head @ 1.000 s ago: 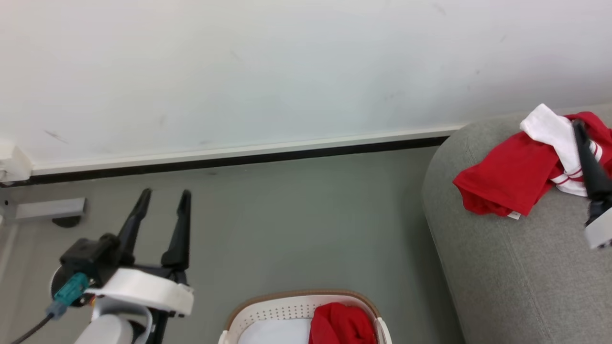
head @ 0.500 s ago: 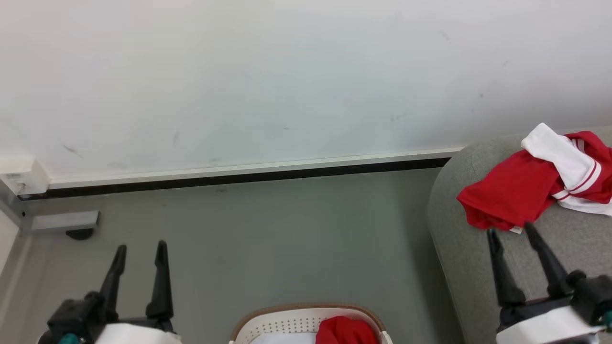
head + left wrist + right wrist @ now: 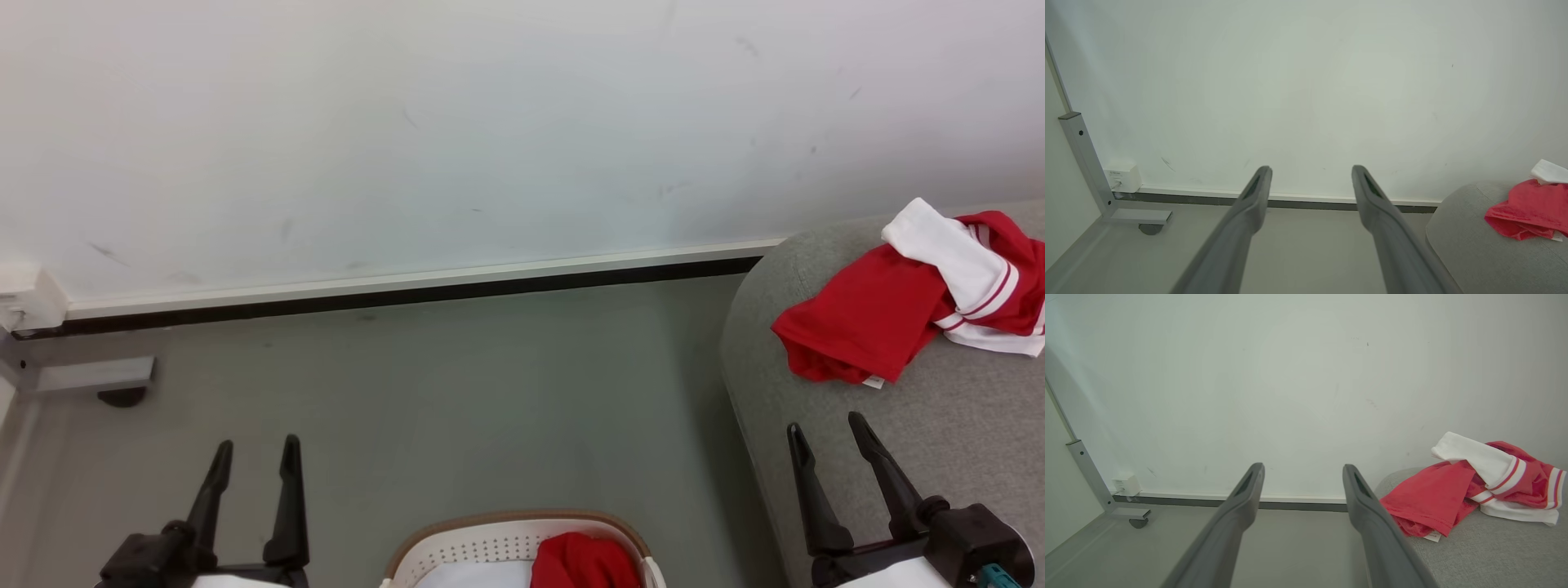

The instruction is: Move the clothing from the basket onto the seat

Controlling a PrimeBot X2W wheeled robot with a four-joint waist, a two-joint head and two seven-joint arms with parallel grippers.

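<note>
One red-and-white garment (image 3: 865, 327) lies crumpled on the grey sofa (image 3: 939, 457), near its rounded end, w/ a white sleeve on top. A second red garment (image 3: 581, 562) sits in the white basket (image 3: 457, 532) on the floor, at the bottom edge of the head view. The left gripper (image 3: 256, 445) and right gripper (image 3: 824, 425) are both released, fingers apart, nothing between them; the right one is over the sofa, apart from the cloth. So I judge the task approx. half done, i.e. between two carries. Next move probably: bring one gripper down into the basket, pinch a thick fold of red fabric, lift it clear of the rim.
</note>
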